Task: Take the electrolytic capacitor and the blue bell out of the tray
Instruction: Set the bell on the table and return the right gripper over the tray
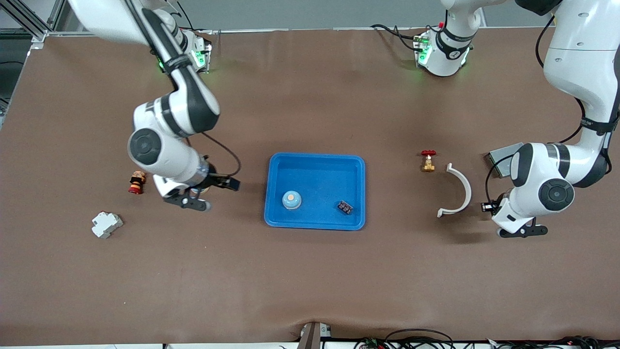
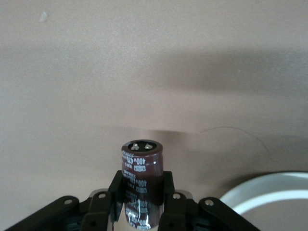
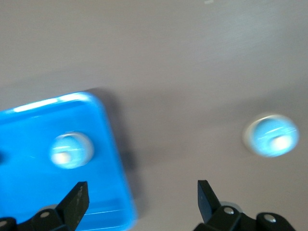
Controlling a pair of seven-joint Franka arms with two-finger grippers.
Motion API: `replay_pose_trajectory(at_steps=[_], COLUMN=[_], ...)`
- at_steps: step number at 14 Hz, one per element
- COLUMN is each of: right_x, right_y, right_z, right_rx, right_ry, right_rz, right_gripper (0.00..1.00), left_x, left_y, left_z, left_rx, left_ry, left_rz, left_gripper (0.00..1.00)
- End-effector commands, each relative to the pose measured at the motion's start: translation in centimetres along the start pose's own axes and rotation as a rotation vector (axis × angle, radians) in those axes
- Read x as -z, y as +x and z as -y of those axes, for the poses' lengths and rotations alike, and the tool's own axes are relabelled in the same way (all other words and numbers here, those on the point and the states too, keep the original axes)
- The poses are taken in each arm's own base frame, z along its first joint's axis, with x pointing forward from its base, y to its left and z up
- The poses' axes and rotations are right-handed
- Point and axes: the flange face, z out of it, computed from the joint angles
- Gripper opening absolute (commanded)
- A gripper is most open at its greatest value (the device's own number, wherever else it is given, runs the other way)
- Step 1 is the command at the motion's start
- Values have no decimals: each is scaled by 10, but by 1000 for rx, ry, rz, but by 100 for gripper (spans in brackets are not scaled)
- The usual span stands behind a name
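Front view: blue tray (image 1: 315, 162) mid-table. In it are a blue bell (image 1: 292, 199) and a small black part (image 1: 345, 207), well apart. The right gripper (image 1: 191, 199) is high over bare table between the tray and a red-and-black button (image 1: 137, 182). A white breaker (image 1: 106, 225) lies nearer the camera than the button. The left gripper (image 1: 520, 231) is low over the table at the left arm's end, just beside a white curved bracket (image 1: 460, 191). A brass valve with a red handle (image 1: 428, 161) stands between bracket and tray. The capacitor can't be made out from here.

Left wrist view: the left gripper (image 2: 141, 190) is clamped narrow on a dark brown capacitor (image 2: 140, 161), held about level, fingers (image 2: 166, 190) pressed on both sides. The bracket (image 2: 269, 190) curves by close at hand.

Right wrist view: the right gripper (image 3: 142, 192) is spread wide and empty, fingers (image 3: 77, 199) well apart. The tray's corner (image 3: 120, 178) shows with the bell (image 3: 71, 150) inside. A second bell (image 3: 270, 135) sits on the table outside the tray.
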Motion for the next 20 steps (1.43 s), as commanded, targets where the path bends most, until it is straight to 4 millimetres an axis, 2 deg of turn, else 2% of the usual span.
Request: replay_pose_trajectory(at_steps=[1, 2, 5, 11, 14, 15, 16, 17, 19, 20], right_x=[-50, -57, -75, -110, -127, -131, -134, -137, -141, -145], right_y=[-2, 0, 0, -21, -29, -32, -33, -34, -36, -35], right_z=[63, 75, 91, 114, 123, 128, 131, 131, 134, 133], right_rx=[-65, -79, -101, -141, -145, -139, -144, -157, -156, -157], right_ry=[-7, -2, 4, -17, -46, -46, -42, -40, -33, -32], right_rz=[10, 4, -9, -63, -91, -100, -112, -116, -121, -123], right_gripper=[100, 100, 100, 100, 100, 100, 100, 100, 100, 100], left_x=[-1, -3, -6, -9, -10, -11, -10, -10, -10, -10], left_y=[-8, -9, -10, -10, -10, -10, -10, -10, -10, -10], left_z=[5, 6, 5, 5, 5, 5, 5, 5, 5, 5], left_rx=[-20, -19, -19, -4, 2, 1, 0, -6, -8, -8], left_ry=[5, 5, 3, -8, -8, -8, -8, -8, -8, -8], left_rz=[-20, -17, -11, -5, -4, -1, -4, -2, -2, -2], left_gripper=[3, 3, 3, 5, 9, 15, 31, 62, 100, 100])
